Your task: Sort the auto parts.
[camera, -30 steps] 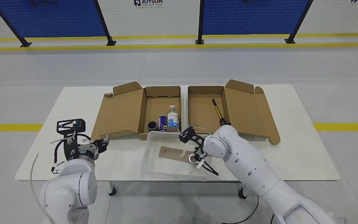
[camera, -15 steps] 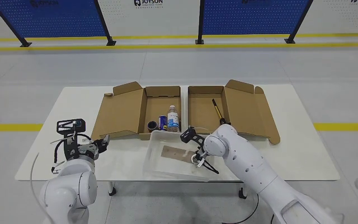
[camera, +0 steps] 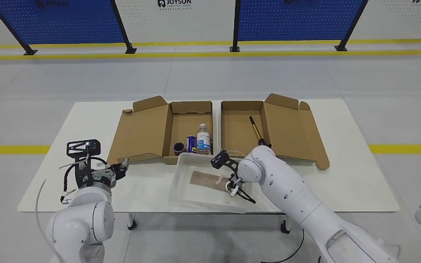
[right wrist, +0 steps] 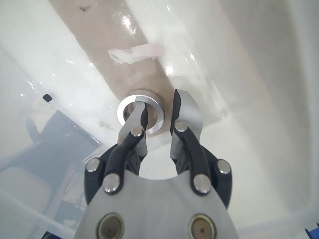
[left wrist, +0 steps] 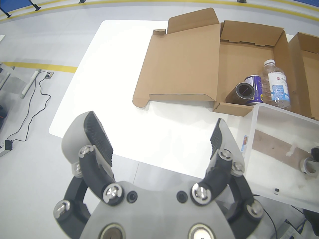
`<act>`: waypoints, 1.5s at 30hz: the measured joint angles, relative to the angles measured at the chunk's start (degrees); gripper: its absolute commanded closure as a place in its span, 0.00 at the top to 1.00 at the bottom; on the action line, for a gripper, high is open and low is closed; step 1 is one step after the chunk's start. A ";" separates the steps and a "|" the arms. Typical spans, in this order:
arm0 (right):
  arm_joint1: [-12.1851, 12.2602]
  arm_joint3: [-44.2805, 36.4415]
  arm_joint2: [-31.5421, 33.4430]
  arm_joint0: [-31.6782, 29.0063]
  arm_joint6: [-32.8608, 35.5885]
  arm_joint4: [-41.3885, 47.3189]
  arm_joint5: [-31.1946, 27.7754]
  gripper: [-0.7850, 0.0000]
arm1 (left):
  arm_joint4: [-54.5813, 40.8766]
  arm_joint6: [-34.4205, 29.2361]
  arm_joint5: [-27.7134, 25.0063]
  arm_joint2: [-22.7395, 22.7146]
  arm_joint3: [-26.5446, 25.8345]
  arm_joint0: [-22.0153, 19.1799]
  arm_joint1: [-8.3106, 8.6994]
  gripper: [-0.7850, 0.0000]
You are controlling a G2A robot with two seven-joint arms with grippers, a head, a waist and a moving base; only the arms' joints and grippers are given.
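White table [camera: 368, 177]: two open brown cardboard boxes [camera: 191, 125] at the back, clear plastic bin [camera: 181, 181] in front of them. Left gripper [left wrist: 155, 123] sits over the table's near-left edge, jaws wide, nothing in them. Right gripper [right wrist: 160, 103] is down in the bin, jaws narrow: one finger inside the silver metal ring [right wrist: 122, 110], one outside, not visibly pinching. Ring lies on a brown cardboard strip [camera: 204, 179] on the bin floor.

1 silver metal ring [right wrist: 123, 108] against brown strip [right wrist: 99, 26] inside clear plastic bin [right wrist: 249, 50]
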 measured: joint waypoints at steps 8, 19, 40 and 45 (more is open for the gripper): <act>-0.45 1.18 -0.08 0.41 -0.34 0.54 -0.61 0.00 | 0.00 0.00 0.00 0.00 0.00 0.00 0.00 1.00; 1.14 -6.84 4.14 -1.78 -1.24 -0.09 0.61 0.00 | 0.00 0.00 0.00 0.00 0.00 0.00 0.00 1.00; 7.01 -25.37 26.59 -21.74 -19.50 27.02 -17.32 0.00 | 0.00 0.00 0.00 0.00 0.00 0.00 0.00 1.00; 7.29 -24.00 26.73 -21.77 -20.37 28.07 -18.35 0.00 | 0.00 0.00 0.00 0.00 0.00 0.00 0.00 1.00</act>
